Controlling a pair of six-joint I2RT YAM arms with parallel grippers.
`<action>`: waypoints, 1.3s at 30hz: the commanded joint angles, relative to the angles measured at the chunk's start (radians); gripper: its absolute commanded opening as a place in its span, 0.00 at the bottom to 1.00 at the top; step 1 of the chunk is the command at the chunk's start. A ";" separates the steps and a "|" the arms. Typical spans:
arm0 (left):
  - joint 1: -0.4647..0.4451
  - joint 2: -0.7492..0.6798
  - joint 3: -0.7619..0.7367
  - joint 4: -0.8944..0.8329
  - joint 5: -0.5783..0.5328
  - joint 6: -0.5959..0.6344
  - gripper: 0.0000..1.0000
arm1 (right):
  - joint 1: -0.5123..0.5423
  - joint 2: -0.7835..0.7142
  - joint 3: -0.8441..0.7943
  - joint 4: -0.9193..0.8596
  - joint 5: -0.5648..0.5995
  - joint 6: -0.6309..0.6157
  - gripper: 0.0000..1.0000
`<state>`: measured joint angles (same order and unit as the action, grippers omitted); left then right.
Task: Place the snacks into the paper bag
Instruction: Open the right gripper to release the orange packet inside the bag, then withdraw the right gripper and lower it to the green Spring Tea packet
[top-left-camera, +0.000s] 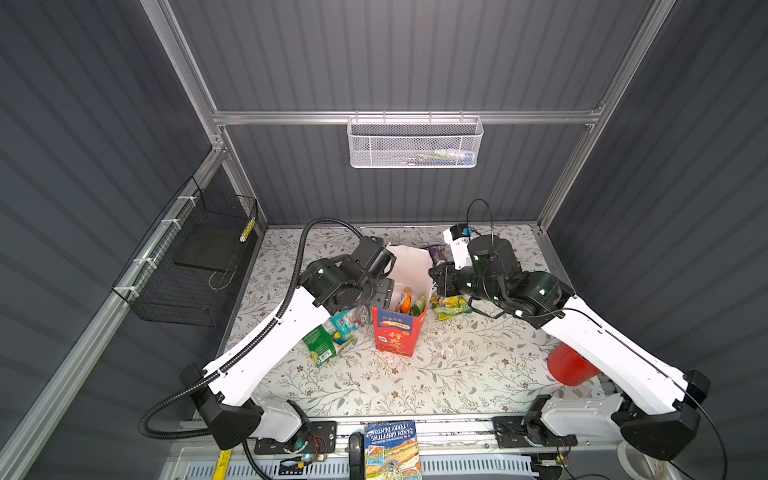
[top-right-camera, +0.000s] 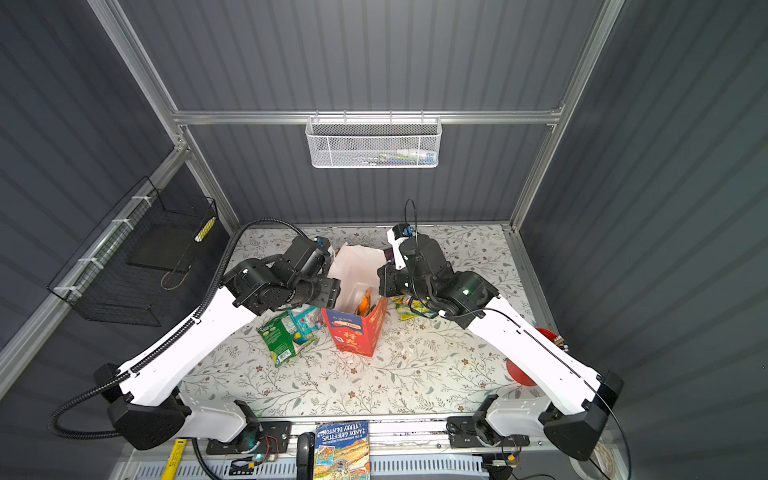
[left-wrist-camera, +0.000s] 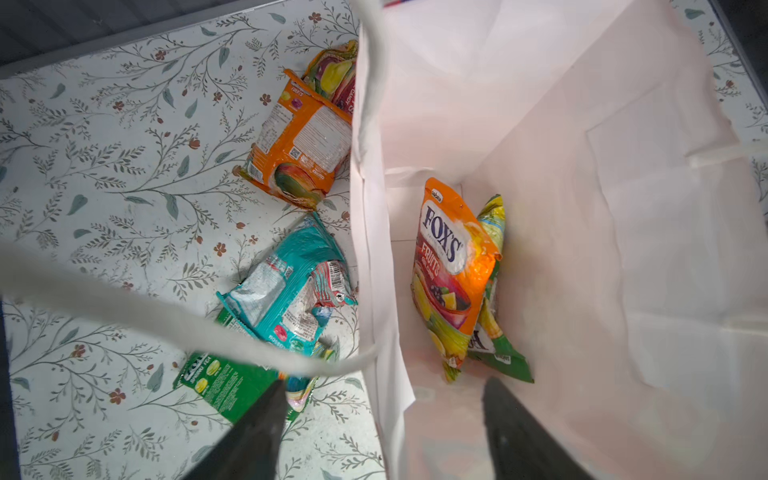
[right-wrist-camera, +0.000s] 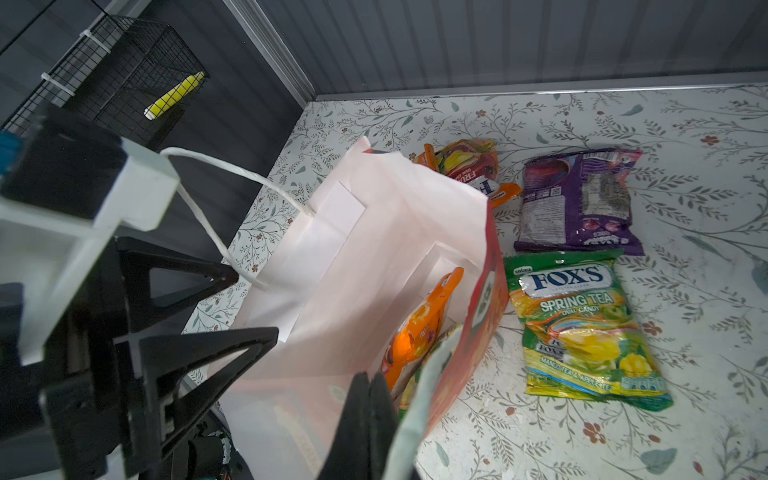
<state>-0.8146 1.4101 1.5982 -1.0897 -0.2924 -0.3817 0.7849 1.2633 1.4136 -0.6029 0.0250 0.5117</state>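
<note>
The left fingers (left-wrist-camera: 270, 411) stand well apart and hold nothing. They straddle the near wall of the bag (left-wrist-camera: 582, 208), one finger outside over the table (left-wrist-camera: 104, 166) and the other inside the white mouth. A white cord handle (left-wrist-camera: 124, 307) loops across just in front of them. On the bag's floor, under the inner finger, an orange packet (left-wrist-camera: 449, 270) leans on a green packet (left-wrist-camera: 503, 361). Outside that wall a teal packet (left-wrist-camera: 286, 286) lies partly on a dark green packet (left-wrist-camera: 224, 382). A second orange packet (left-wrist-camera: 299, 141) lies farther along the wall.

The right fingers (right-wrist-camera: 368, 386) are pressed together at the opposite rim. Whether paper is pinched between them cannot be told. Beside that wall a Spring Tea packet (right-wrist-camera: 582, 328) lies flat on the table. Its top edge touches a purple packet (right-wrist-camera: 582, 199).

In both top views the bag stands upright mid-table with its mouth wide. The left arm (top-left-camera: 270, 345) and right arm (top-left-camera: 615, 345) reach in from the near corners. Their wrists bend down at the bag's left and right rims. A red cup (top-left-camera: 569, 365) shows under the right arm.
</note>
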 joint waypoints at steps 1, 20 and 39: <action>0.000 0.003 -0.012 0.040 0.014 -0.013 0.45 | -0.009 -0.017 -0.009 0.030 0.001 -0.019 0.00; 0.015 0.020 -0.104 0.187 -0.125 -0.064 0.00 | -0.011 -0.101 0.078 -0.053 0.017 -0.103 0.99; 0.073 -0.187 -0.302 0.376 0.034 -0.083 0.00 | -0.384 -0.284 -0.586 0.209 -0.001 0.188 0.99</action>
<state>-0.7464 1.2469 1.3121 -0.7662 -0.3096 -0.4564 0.4248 0.9611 0.8486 -0.4923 0.0856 0.6537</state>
